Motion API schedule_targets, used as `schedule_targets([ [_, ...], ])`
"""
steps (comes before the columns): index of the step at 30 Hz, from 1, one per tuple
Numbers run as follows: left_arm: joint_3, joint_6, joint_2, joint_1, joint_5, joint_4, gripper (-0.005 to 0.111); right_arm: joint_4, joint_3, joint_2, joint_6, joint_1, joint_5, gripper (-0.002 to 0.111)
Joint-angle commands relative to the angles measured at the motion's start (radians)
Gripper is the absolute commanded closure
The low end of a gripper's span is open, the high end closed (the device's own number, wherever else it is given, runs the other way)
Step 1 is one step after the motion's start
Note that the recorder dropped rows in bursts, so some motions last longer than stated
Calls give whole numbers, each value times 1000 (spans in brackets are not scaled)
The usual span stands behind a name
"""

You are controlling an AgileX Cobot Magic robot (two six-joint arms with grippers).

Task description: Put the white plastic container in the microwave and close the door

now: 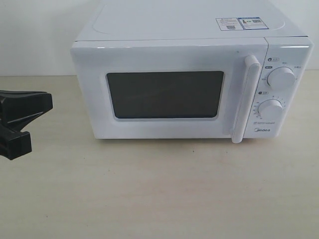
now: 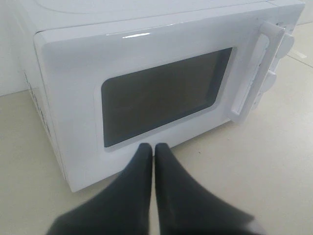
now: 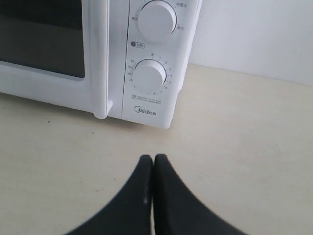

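Facing the microwave (image 1: 184, 25) with its door (image 1: 164, 94) flush shut, I hold both claws pressed together and empty. My left claw (image 2: 152, 151) points at the lower edge of the dark window. My right claw (image 3: 153, 160) hangs over the table (image 1: 164, 194) well back from the knob panel. The white plastic container shows in none of my views; it may sit behind the dark mesh, but I cannot tell through that glass. What the next move turns on, I judge, is the handle (image 1: 246, 97). It is a white bar standing upright along the door's right edge, beside the knobs (image 3: 149, 77), so my right claw is the nearer one. The door would likely swing out toward my left side. The table is pale, smooth and level, with open room in front of the door, and a plain white wall (image 3: 254, 34) stands behind.
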Motion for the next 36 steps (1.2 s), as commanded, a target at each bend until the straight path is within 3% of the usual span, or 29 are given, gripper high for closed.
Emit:
schedule_targets([
  [1,-6,-4,4,1,-9,-9,102,17,-1,-5,-26,-3,-1,109],
  [12,-6,-4,4,1,-9,-9,102,118,-1,-5,-83,-3,-3,109],
  [36,-6,-4,4,1,-9,-9,102,118,-1,-5,-80,-3,-5,109],
])
